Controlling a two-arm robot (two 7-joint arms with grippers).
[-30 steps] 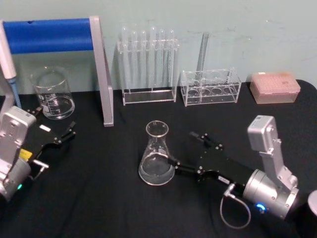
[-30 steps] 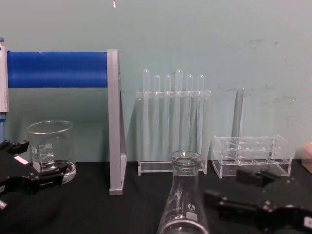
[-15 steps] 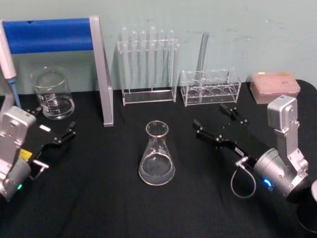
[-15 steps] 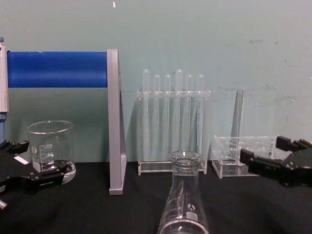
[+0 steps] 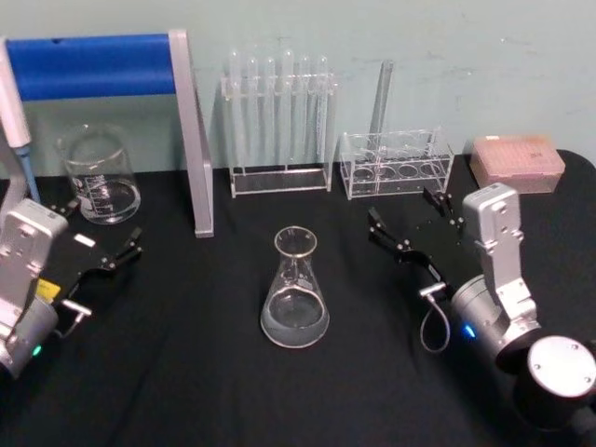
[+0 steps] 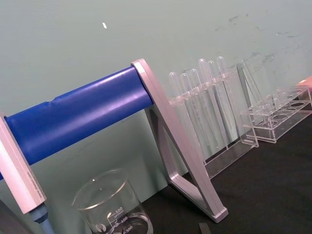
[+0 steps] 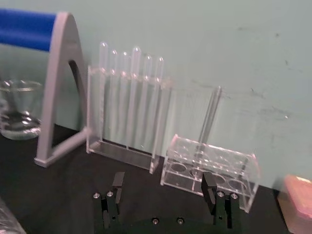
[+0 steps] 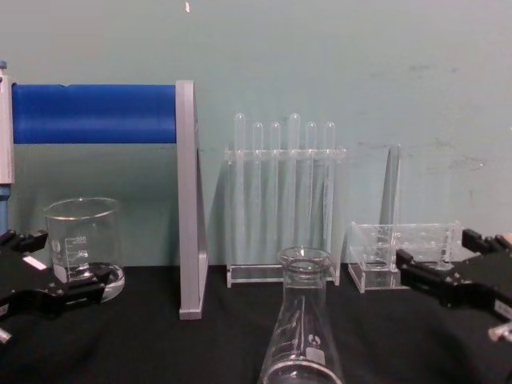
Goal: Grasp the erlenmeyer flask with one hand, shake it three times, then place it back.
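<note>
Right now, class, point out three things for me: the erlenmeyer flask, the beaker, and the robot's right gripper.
erlenmeyer flask (image 5: 295, 303): head view, on its conical glass body.
beaker (image 5: 97, 177): head view, on its printed glass wall.
right gripper (image 5: 410, 223): head view, midway between its open fingertips.

- The head view looks down from above and in front onto the black table (image 5: 186, 372), with the test tube rack (image 5: 279, 121) at the far wall.
- The chest view sits low and level, facing the same test tube rack (image 8: 284, 200), with the erlenmeyer flask (image 8: 302, 320) close up.
- The left wrist view tilts, near the blue-barred stand (image 6: 83, 112) and beaker (image 6: 109, 204).
- The right wrist view faces the test tube rack (image 7: 129, 107) over the right gripper (image 7: 163, 187).
</note>
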